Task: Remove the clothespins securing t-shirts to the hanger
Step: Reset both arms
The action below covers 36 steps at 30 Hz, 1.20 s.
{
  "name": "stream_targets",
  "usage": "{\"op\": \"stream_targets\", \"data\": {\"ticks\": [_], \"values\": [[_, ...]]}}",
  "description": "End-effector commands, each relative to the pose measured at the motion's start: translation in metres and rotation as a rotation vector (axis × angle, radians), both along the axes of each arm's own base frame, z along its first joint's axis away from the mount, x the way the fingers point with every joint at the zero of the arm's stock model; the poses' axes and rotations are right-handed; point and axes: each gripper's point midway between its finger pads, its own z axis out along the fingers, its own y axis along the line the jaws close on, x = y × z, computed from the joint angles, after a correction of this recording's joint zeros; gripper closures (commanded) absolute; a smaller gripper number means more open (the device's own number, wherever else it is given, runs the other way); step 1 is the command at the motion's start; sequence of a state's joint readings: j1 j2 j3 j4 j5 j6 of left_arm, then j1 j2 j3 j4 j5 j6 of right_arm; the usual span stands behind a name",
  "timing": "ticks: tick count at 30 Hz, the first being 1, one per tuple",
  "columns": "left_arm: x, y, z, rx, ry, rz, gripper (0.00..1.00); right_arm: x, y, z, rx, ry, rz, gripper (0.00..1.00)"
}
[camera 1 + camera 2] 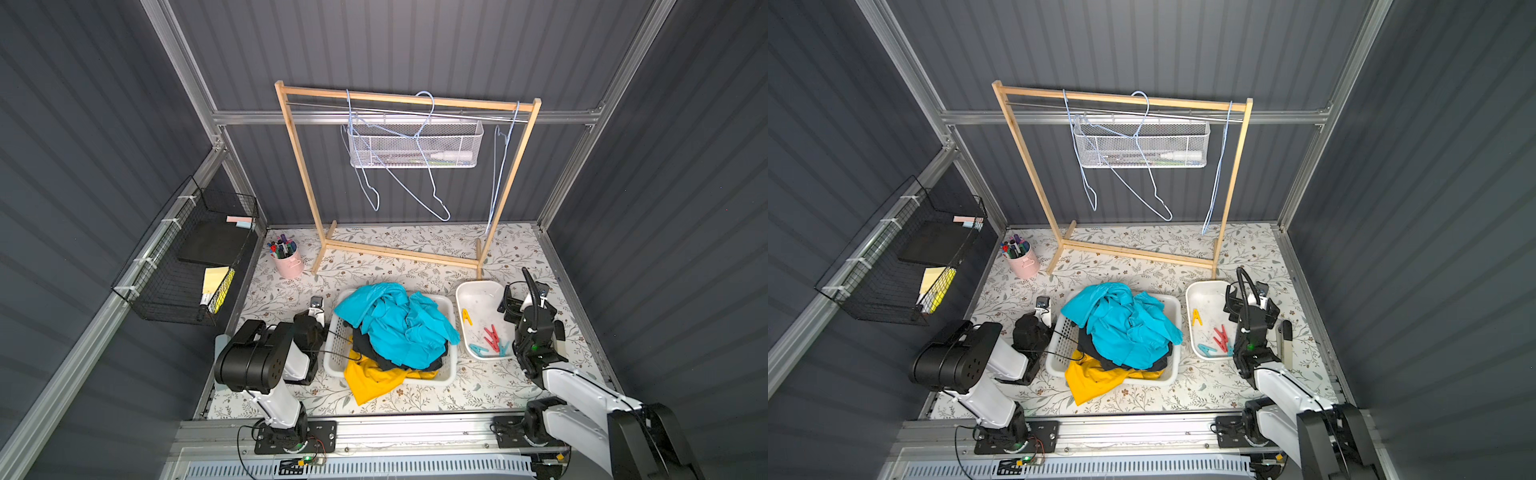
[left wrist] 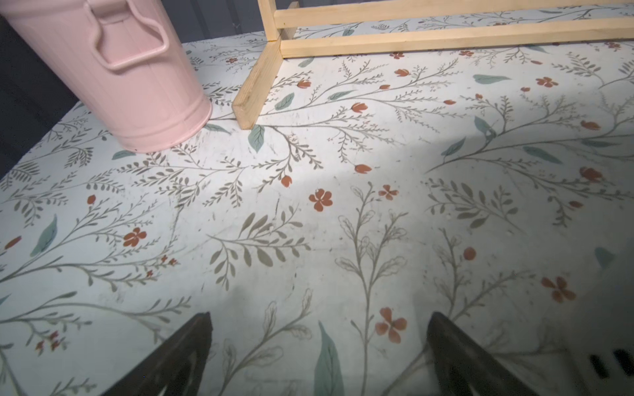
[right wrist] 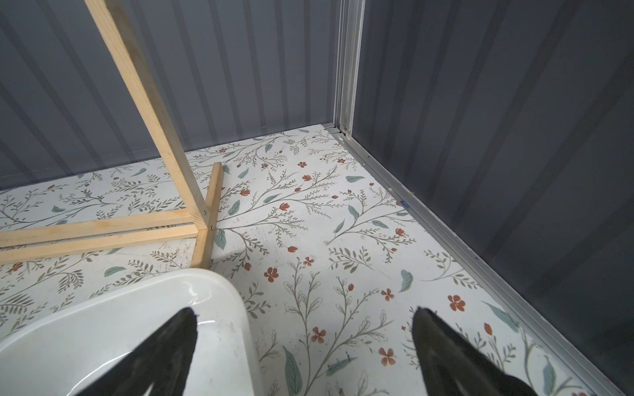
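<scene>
t-shirts (image 1: 395,328) heaped in basket (image 1: 334,353), clothespins (image 1: 491,337), perhaps 6, in tray (image 1: 478,299) right, rack (image 1: 399,251) behind

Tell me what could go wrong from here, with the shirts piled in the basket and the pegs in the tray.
The mustard-yellow t-shirt spills over the basket rim onto the table, so it could slide out or get dragged. The open right gripper sits right at the white tray, one finger over its rim; a careless move might tip out the clothespins.
</scene>
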State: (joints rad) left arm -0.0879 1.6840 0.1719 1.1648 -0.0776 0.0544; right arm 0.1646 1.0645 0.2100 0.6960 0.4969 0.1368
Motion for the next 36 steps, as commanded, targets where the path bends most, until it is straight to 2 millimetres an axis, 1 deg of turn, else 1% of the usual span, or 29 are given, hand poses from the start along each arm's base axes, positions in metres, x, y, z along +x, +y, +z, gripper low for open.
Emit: {"op": "stream_targets", "data": {"ticks": [1,7,8,9,13,16,20,21,22,24,27,30,36], "values": [[0.000,0.001,-0.005,0.010,0.026,-0.004,0.00,0.003,-0.003,0.009,0.001,-0.061,-0.012,0.01],[0.008,0.002,-0.010,0.018,0.067,0.005,0.00,0.009,-0.002,-0.003,-0.005,-0.047,-0.002,0.01],[0.009,0.003,-0.011,0.018,0.070,0.012,0.00,0.011,-0.003,-0.001,-0.007,-0.060,-0.006,0.01],[0.009,0.003,-0.012,0.018,0.079,0.013,0.00,0.013,-0.002,-0.006,-0.013,-0.051,0.001,0.01],[0.011,0.005,-0.013,0.019,0.092,0.027,0.00,0.021,-0.004,-0.006,-0.024,-0.065,-0.001,0.01],[0.016,0.007,-0.016,0.019,0.121,0.045,0.00,0.029,-0.002,-0.009,-0.035,-0.068,0.019,0.01],[0.016,0.008,-0.017,0.019,0.128,0.055,0.00,0.036,0.003,-0.022,-0.057,-0.088,0.054,0.01],[0.017,0.008,-0.017,0.019,0.126,0.056,0.00,0.039,0.008,-0.020,-0.081,-0.113,0.084,0.01],[0.017,0.009,-0.017,0.020,0.127,0.057,0.00,0.040,0.013,-0.029,-0.084,-0.083,0.118,0.01],[0.016,0.009,-0.017,0.020,0.127,0.057,0.00,0.047,0.021,-0.033,-0.095,-0.061,0.163,0.01],[0.017,0.010,-0.018,0.020,0.136,0.068,0.00,0.058,0.027,-0.041,-0.103,0.011,0.198,0.01],[0.018,0.011,-0.018,0.021,0.139,0.075,0.00,0.063,0.022,-0.045,-0.055,0.079,0.182,0.01],[0.020,0.010,-0.018,0.016,0.141,0.068,0.00,0.067,0.020,-0.045,-0.057,0.087,0.188,0.01]]}}
